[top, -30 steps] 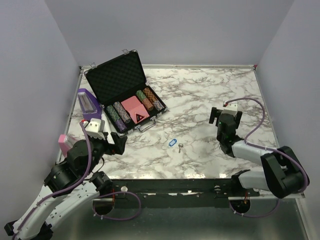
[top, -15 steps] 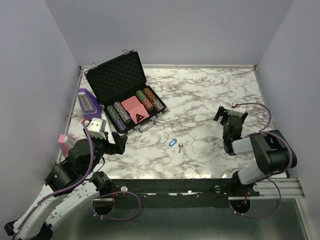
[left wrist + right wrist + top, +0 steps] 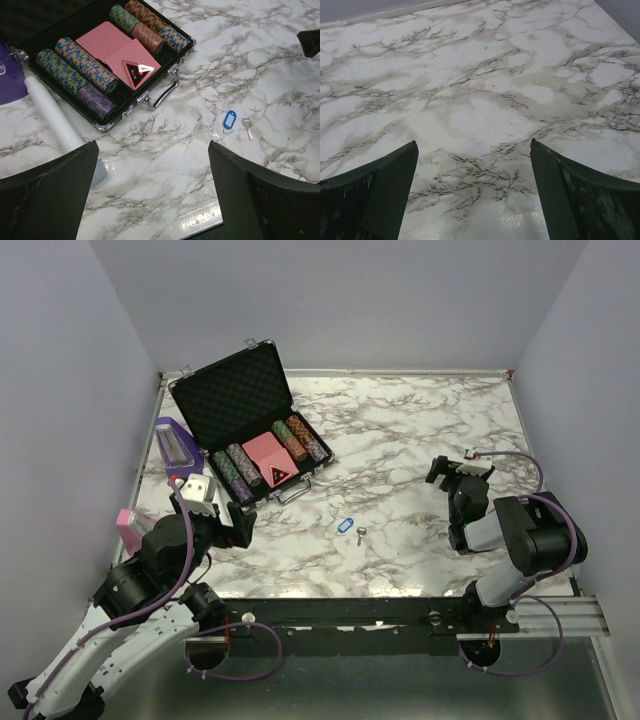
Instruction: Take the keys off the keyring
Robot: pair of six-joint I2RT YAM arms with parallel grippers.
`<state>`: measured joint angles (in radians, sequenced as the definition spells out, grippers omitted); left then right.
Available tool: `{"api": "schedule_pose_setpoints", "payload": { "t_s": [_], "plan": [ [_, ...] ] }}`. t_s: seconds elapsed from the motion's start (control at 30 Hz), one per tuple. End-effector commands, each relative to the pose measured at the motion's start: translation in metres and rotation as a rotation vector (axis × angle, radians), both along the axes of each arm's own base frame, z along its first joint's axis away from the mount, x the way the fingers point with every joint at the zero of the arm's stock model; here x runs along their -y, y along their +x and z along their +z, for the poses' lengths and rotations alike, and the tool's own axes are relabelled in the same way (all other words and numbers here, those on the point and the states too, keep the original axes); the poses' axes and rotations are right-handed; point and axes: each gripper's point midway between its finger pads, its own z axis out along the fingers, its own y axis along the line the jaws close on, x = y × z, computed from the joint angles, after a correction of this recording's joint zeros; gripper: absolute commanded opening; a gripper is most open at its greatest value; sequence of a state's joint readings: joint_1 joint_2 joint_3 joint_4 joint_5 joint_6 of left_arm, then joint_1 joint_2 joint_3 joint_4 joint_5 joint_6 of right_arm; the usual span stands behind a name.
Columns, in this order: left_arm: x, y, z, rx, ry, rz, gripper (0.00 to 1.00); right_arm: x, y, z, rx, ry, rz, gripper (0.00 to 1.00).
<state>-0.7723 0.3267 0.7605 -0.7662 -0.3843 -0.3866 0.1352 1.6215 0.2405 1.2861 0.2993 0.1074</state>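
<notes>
While the left pincer (image 3: 152, 195) at seven o'clock and the right pincer (image 3: 472, 195) at four both gape empty above the surface (image 3: 420, 430), nothing is in hand. The keyring (image 3: 346, 525) lies near centre, with one key (image 3: 247, 128) just beside its blue tag (image 3: 229, 120) at four o'clock; whether it is still threaded is indiscernible. The poker-chip case (image 3: 232, 395) sits at ten.

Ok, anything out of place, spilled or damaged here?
Nothing spilled or damaged. The open poker case sits skewed on the table, chips in rows. The blue tag and key lie side by side, with the left gripper and right gripper open and apart from them.
</notes>
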Motion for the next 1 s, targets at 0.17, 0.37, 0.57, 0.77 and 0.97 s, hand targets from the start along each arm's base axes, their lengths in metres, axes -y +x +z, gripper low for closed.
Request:
{"api": "schedule_pose_setpoints", "payload": {
  "t_s": [0.17, 0.37, 0.57, 0.77, 0.97],
  "plan": [
    [-0.0069, 0.0014, -0.0015, -0.002, 0.014, 0.034, 0.99, 0.0008, -0.0003, 0.0095, 0.052, 0.005, 0.006, 1.00],
    [-0.0086, 0.0017, -0.0007, 0.004, 0.009, 0.044, 0.99, 0.0013, -0.0008, 0.0088, 0.051, 0.006, 0.003, 1.00],
    [-0.0102, 0.0011, -0.0005, 0.004, 0.003, 0.051, 0.99, 0.0014, -0.0008, 0.0093, 0.052, 0.005, 0.003, 1.00],
    [-0.0113, 0.0009, -0.0011, 0.002, 0.004, 0.056, 0.99, 0.0007, -0.0003, 0.0099, 0.054, 0.005, 0.005, 1.00],
    [-0.0126, 0.0013, -0.0007, 0.003, 0.003, 0.065, 0.99, -0.0013, 0.0024, 0.0066, 0.036, 0.014, 0.013, 1.00]
  ]
}}
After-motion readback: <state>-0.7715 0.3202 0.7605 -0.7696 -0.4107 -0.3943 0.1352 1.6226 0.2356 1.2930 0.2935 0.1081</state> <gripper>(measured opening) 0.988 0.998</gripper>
